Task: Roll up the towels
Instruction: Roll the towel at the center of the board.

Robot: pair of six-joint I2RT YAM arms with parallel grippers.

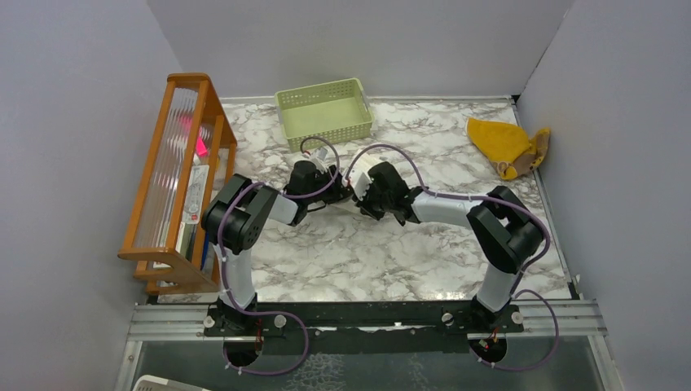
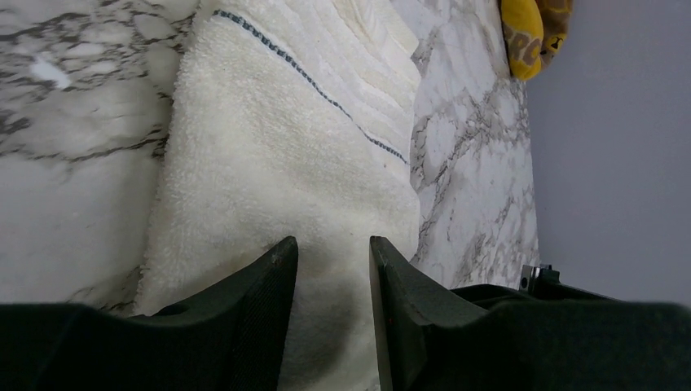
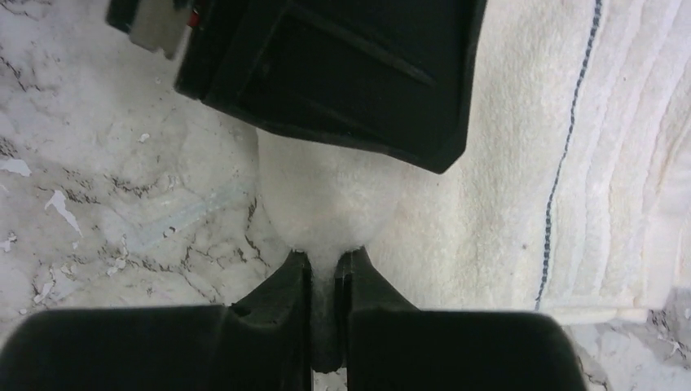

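Observation:
The cream-white towel (image 2: 293,138) lies on the marble table; in the top view only a small part (image 1: 364,173) shows between the two arms. It has a thin blue stitched stripe. My left gripper (image 2: 330,254) is open, with its fingers standing over the towel's fluffy end. My right gripper (image 3: 324,262) is shut on a pinched fold of the cream towel (image 3: 489,163), facing the left gripper's body (image 3: 326,73). In the top view both grippers, left (image 1: 334,192) and right (image 1: 360,198), meet at the table's middle. The mustard-yellow towel (image 1: 505,147) lies crumpled at the back right and also shows in the left wrist view (image 2: 530,32).
A pale green plastic basket (image 1: 324,112) stands at the back centre. A wooden rack (image 1: 175,179) with ribbed panels stands along the left edge. Grey walls enclose the table on three sides.

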